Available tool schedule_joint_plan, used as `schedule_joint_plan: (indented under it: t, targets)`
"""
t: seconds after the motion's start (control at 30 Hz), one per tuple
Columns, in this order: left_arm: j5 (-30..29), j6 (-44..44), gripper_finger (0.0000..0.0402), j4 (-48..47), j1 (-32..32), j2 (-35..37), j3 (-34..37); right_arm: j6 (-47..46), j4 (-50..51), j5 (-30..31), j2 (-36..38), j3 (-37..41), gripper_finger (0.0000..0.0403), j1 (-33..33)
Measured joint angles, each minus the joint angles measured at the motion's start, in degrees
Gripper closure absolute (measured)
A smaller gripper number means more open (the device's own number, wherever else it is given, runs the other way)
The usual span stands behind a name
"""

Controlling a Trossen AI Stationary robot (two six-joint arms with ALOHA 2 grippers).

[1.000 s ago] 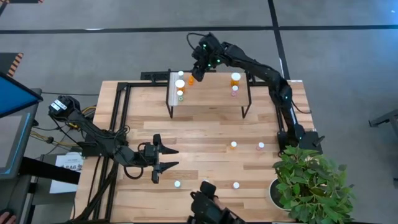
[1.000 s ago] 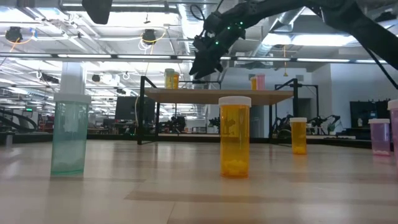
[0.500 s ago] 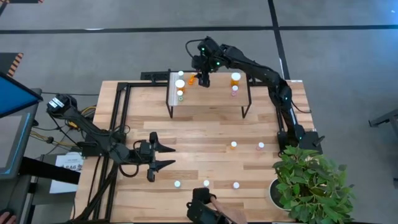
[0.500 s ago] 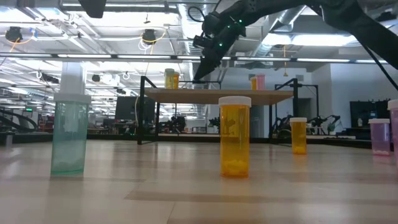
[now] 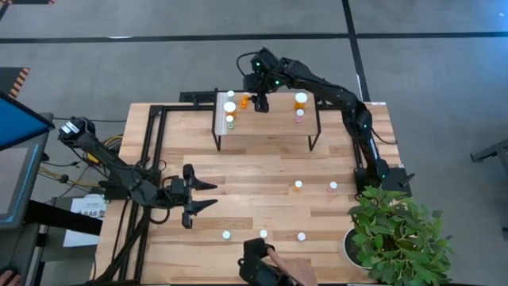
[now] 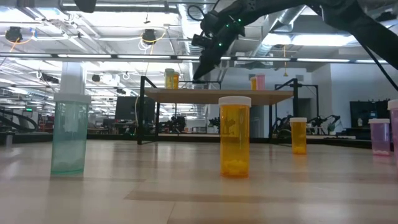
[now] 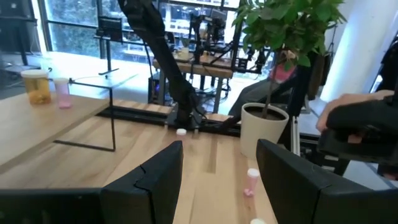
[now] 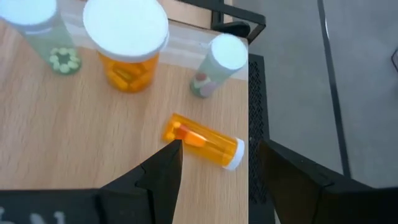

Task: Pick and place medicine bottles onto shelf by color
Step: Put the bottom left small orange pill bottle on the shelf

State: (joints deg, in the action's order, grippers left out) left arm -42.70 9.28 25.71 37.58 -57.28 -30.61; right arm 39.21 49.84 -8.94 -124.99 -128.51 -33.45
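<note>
The right gripper [image 5: 259, 104] hung over the far left part of the shelf [image 5: 270, 123], its fingers apart and holding nothing. Just below it, in the right wrist view, an orange bottle [image 8: 204, 141] lay on its side on the shelf board near the far edge, between the two fingers [image 8: 163, 177] but not touched by them. Beside it stood a big orange bottle [image 8: 127, 51] with a wide white cap, a green bottle [image 8: 216, 66] leaning a little, and another green one [image 8: 42, 32] at the left end of the shelf. At the shelf's right end an orange bottle [image 5: 301, 100] and a pink one [image 5: 299, 116] stood close together. The left gripper [image 5: 203, 196] waited high over the near left part of the table [image 5: 262, 171], fingers spread wide and empty. On the table itself more bottles stood well apart: two [image 5: 298, 185] [image 5: 332, 187] at mid right, and three along the near edge [image 5: 227, 235] [image 5: 263, 233] [image 5: 302, 236]. In the low view a teal bottle [image 6: 69, 133] and an orange one [image 6: 234, 136] stood nearest, with a smaller orange one [image 6: 298, 135] and a pink one [image 6: 379, 136] further right. A potted plant [image 5: 397, 234] sat at the near right corner, and a person's hand [image 5: 271, 251] showed at the near edge by a dark device.
</note>
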Motion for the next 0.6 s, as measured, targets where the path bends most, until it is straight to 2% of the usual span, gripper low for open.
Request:
schedule_joint_plan:
  t: [0.33,0.5,0.6]
  targets:
    - [-0.16,-0.59,0.021,-0.69,0.0,0.0,0.0,-2.77,-2.83,0.03,-2.42,0.13,0.0168,-0.37]
    - [-0.18,-0.67,0.021,-0.8,0.0,-0.02,0.0,-2.53,-3.96,2.02,-2.84,0.09,0.0168,-0.87]
    - [-0.21,-1.4,0.021,-0.8,-0.01,-0.02,0.0,-5.32,-5.34,1.77,-2.84,0.09,0.0168,-1.37]
